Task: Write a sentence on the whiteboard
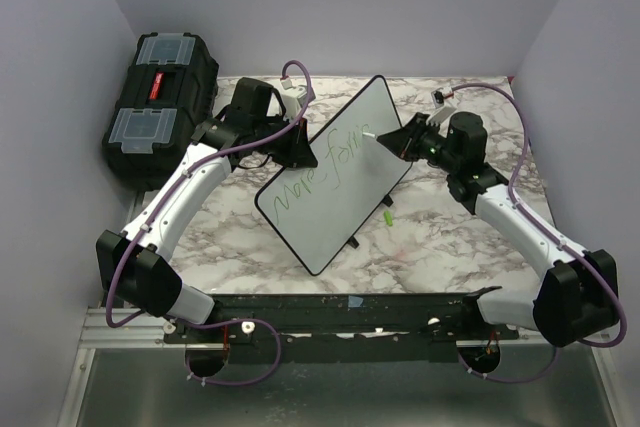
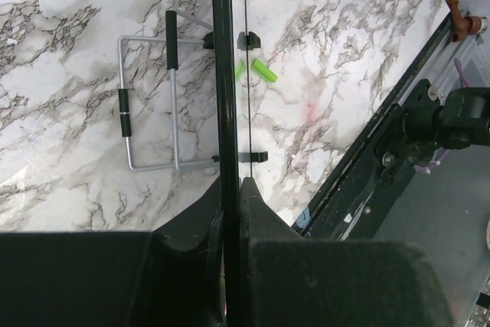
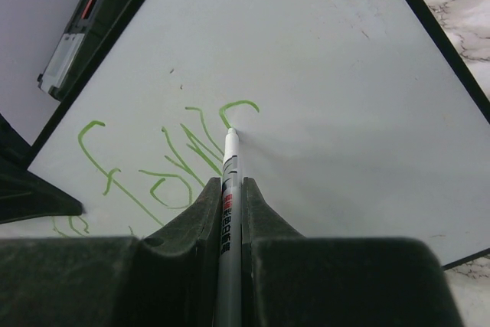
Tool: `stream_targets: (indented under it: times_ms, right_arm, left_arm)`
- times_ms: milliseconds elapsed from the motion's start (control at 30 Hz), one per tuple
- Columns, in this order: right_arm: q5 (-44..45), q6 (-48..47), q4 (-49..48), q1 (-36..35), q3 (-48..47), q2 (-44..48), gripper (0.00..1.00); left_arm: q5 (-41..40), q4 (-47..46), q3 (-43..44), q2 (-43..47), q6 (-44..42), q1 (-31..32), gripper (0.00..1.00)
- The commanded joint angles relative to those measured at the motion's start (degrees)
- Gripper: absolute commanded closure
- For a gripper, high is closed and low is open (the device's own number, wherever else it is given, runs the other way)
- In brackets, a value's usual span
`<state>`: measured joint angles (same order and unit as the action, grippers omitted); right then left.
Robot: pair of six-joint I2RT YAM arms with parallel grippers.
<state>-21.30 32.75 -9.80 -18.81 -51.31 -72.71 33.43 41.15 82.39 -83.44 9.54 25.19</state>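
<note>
The whiteboard [image 1: 335, 172] stands tilted on its folding stand in the middle of the table. My left gripper [image 1: 297, 147] is shut on its top left rim [image 2: 222, 112], seen edge-on in the left wrist view. My right gripper [image 1: 395, 139] is shut on a white marker [image 3: 230, 181], whose tip touches the board's white face [image 3: 321, 97]. Green handwritten words of the sentence [image 1: 320, 182] run across the board, and the last strokes [image 3: 176, 158] lie just left of the marker tip.
A black toolbox [image 1: 160, 102] with clear lid compartments stands at the back left. A green marker cap [image 1: 386, 217] lies on the marble table [image 1: 450, 237] beside the board's foot. The wire stand [image 2: 149, 105] rests behind the board. Walls close in on three sides.
</note>
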Motion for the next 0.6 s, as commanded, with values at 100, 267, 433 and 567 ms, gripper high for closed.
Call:
stream_targets:
  times_ms: [100, 267, 433, 567]
  right_arm:
    - [3.1, -2.4, 4.8, -0.5, 1.2, 0.9, 0.99]
    - [6.2, -2.4, 5.7, -0.5, -0.7, 0.6, 0.99]
    - [6.6, -3.0, 6.2, -0.5, -4.2, -0.8, 0.99]
    - [6.6, -3.1, 6.2, -0.5, -6.4, -1.9, 0.99]
  left_arm:
    - [-2.1, 1.0, -2.2, -1.7, -6.4, 1.5, 1.0]
    - [-2.1, 1.1, -2.2, -1.7, -6.5, 1.5, 1.0]
    - [-2.1, 1.1, -2.3, -1.7, -6.5, 1.5, 1.0]
    - [-2.1, 1.1, -2.2, -1.7, -6.5, 1.6, 1.0]
